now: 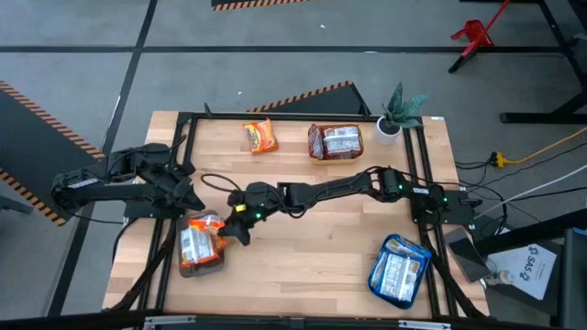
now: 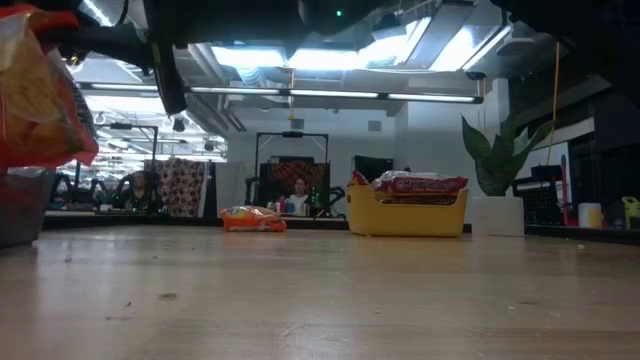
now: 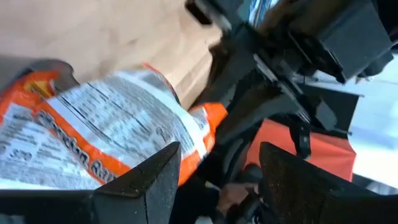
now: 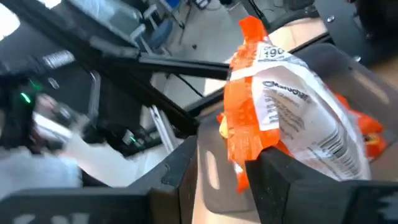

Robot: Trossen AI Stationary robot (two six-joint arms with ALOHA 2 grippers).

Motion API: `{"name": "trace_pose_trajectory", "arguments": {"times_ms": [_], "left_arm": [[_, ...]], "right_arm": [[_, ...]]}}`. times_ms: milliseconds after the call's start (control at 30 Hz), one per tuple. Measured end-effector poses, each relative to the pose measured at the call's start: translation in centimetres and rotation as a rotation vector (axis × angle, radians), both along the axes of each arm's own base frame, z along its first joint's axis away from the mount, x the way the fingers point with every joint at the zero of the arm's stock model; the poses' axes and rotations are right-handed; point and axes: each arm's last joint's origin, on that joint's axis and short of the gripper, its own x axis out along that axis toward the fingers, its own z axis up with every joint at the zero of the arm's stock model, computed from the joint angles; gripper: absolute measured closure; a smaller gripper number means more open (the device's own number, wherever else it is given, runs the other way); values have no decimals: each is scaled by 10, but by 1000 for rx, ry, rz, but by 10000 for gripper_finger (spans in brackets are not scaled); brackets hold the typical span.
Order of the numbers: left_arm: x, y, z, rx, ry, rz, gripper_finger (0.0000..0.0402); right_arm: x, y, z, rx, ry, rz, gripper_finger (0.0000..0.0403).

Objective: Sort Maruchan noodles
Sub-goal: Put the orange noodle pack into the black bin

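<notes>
Count first: one loose orange packet [image 1: 260, 137] lies at the table's [image 1: 312, 243] far edge, a yellow bowl [image 1: 335, 142] beside it holds red-and-white packets [image 2: 420, 184], how many I cannot tell. Blue-and-white packets [image 1: 400, 270] fill a tray at the near right corner, again too stacked to count. At the near left, orange packets [image 1: 197, 246] pile in a grey tray [image 1: 204, 268].

The right gripper [image 1: 229, 225] reaches across to that pile, and its fingers [image 4: 280, 180] pinch an orange packet [image 4: 273, 106] by its edge, right over the tray. The left gripper [image 1: 188, 197] sits just beside the same pile, fingers [image 3: 149, 180] spread, nothing between them.

The table is pale wood planks in a black frame, with a small potted plant [image 1: 394, 115] at the far right corner. Grey floor with hazard-striped tape around it; in the low view, ceiling strip lights and a person [image 2: 298, 190] far back.

Writing: "Maruchan" shows blurred on the pinched packet's white back, near a barcode.
</notes>
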Motion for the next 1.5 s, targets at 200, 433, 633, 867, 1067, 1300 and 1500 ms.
{"name": "trace_pose_trajectory", "arguments": {"times_ms": [200,433,633,867,1067,1300,1500], "left_arm": [[-1,-2,0,-41,-5,-69,187],[-5,-5,-5,-70,67,-113,187],[-6,-6,-7,-51,96,-119,187],[-4,-4,-8,36,95,-40,187],[-1,-2,-10,87,102,-25,187],[12,-1,-14,152,101,-43,187],[32,-5,-27,168,104,-102,187]], "right_arm": [[2,-1,16,-145,-71,26,286],[2,2,11,-147,-58,84,285],[7,7,-12,-137,-12,136,285],[11,9,-10,-173,-69,230,285],[7,14,-17,-202,-22,301,285],[6,20,-19,-268,-30,278,285],[6,23,-20,-325,-58,287,285]]}}
